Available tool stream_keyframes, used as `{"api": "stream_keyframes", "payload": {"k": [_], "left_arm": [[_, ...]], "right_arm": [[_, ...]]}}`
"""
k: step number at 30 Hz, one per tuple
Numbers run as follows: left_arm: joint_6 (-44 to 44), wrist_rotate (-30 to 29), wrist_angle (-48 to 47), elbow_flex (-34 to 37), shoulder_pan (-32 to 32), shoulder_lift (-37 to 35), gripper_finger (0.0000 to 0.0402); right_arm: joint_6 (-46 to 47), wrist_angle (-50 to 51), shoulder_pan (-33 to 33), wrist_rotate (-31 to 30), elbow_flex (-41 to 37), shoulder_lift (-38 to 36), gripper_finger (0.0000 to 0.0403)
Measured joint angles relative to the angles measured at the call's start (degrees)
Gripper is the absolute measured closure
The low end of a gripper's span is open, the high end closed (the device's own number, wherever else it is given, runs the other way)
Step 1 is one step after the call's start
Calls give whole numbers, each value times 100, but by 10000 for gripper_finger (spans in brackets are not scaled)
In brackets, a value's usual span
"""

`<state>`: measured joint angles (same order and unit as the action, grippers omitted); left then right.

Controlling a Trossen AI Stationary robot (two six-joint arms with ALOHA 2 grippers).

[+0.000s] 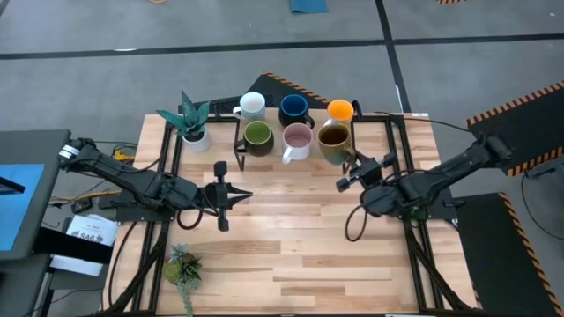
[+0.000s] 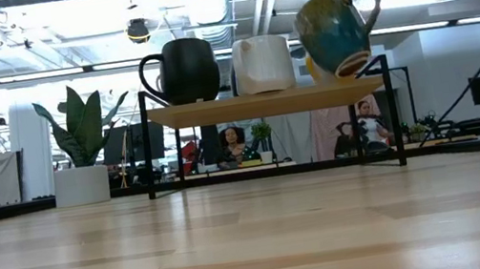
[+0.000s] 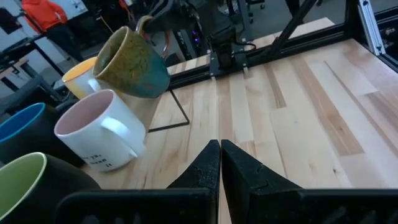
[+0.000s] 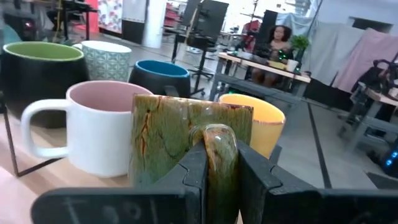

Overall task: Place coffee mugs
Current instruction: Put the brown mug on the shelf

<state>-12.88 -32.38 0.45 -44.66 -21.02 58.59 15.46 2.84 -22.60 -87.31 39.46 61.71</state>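
My right gripper (image 1: 351,169) is shut on the brown glazed mug (image 1: 333,139) at the right end of the wooden rack shelf (image 2: 264,104). The mug shows tilted in the low view (image 2: 335,32). On the shelf stand the white mug with a pink inside (image 1: 297,141), the dark mug with an olive green inside (image 1: 257,136), the white patterned mug (image 1: 252,106), the dark blue mug (image 1: 294,109) and the orange mug (image 1: 340,110). My left gripper (image 1: 242,195) is shut and empty over the table, in front of the rack. My right gripper pinches the brown mug's handle (image 4: 217,144) between its two fingers (image 4: 194,168), one on each side of the loop. The fingers come from the table's near right side, about level. The mug hangs tilted, its base (image 2: 352,66) just over the shelf's right end.
A potted plant (image 1: 196,123) stands left of the rack, and a small plant (image 1: 183,267) lies near the table's near left corner. The rack's black frame legs (image 2: 397,119) stand on the table. Bare wood lies between the rack and the near edge.
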Motion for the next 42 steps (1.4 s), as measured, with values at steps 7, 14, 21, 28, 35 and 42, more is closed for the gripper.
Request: {"api": "stream_keyframes", "payload": {"k": [7, 14, 21, 28, 35, 42], "left_arm": [[0, 0, -7, 0, 2, 0, 401], [-17, 0, -15, 0, 2, 0, 401], [-13, 2, -113, 0, 2, 2, 401], [-7, 2, -109, 0, 2, 4, 401], [-2, 4, -101, 0, 2, 4, 401], [-1, 4, -109, 0, 2, 4, 401]], "right_arm": [[318, 9, 105, -241, 0, 289, 326], [536, -11, 358, -288, 0, 432, 326], [720, 33, 471, -286, 0, 431, 326], [720, 36, 464, -267, 0, 561, 326], [899, 119, 471, -150, 2, 688, 326], [1145, 133, 471, 228, 2, 691, 325]]}}
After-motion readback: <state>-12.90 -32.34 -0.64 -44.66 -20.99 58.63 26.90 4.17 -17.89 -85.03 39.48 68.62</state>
